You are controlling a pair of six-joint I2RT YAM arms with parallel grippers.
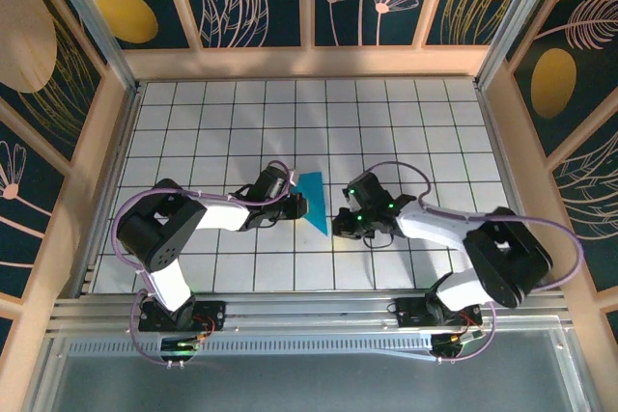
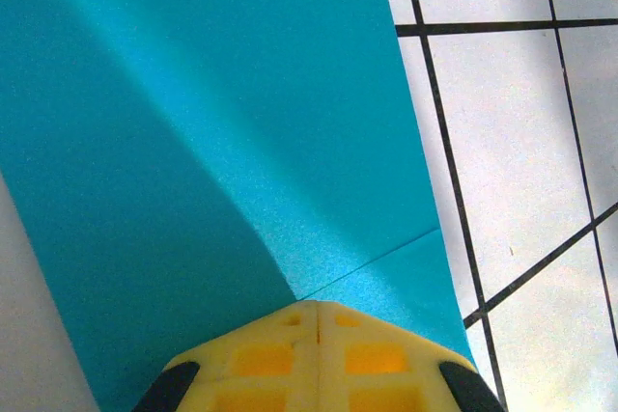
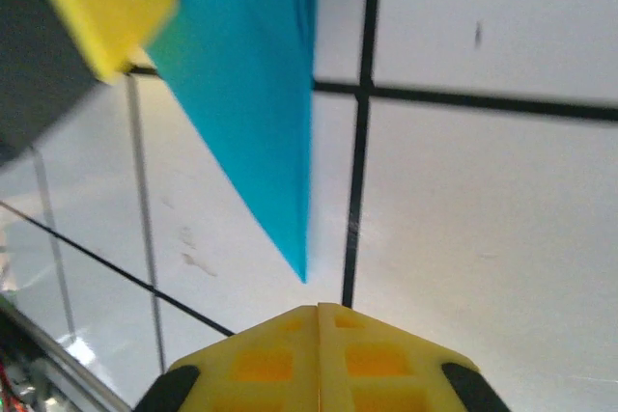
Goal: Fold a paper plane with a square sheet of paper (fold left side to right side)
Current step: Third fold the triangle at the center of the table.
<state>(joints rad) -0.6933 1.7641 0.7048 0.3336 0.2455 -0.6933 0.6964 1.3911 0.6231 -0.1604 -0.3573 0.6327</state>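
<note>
The square sheet of paper (image 1: 311,202) lies folded into a slim turquoise pointed shape on the white tiles, its tip toward the near edge. My left gripper (image 1: 294,205) is shut, its yellow tips (image 2: 317,304) resting on the paper (image 2: 241,123) where a crease line meets them. My right gripper (image 1: 338,226) is just right of the paper's near tip. Its jaws (image 3: 319,307) are together with nothing between them, a short gap from the paper's point (image 3: 290,190). The left gripper's yellow finger (image 3: 97,7) shows at the upper left of the right wrist view.
The white tiled table (image 1: 406,123) stretches away behind the paper and to both sides. Wooden walls (image 1: 106,171) enclose it on the left, right and back. A metal rail (image 1: 309,311) carrying both arm bases runs along the near edge.
</note>
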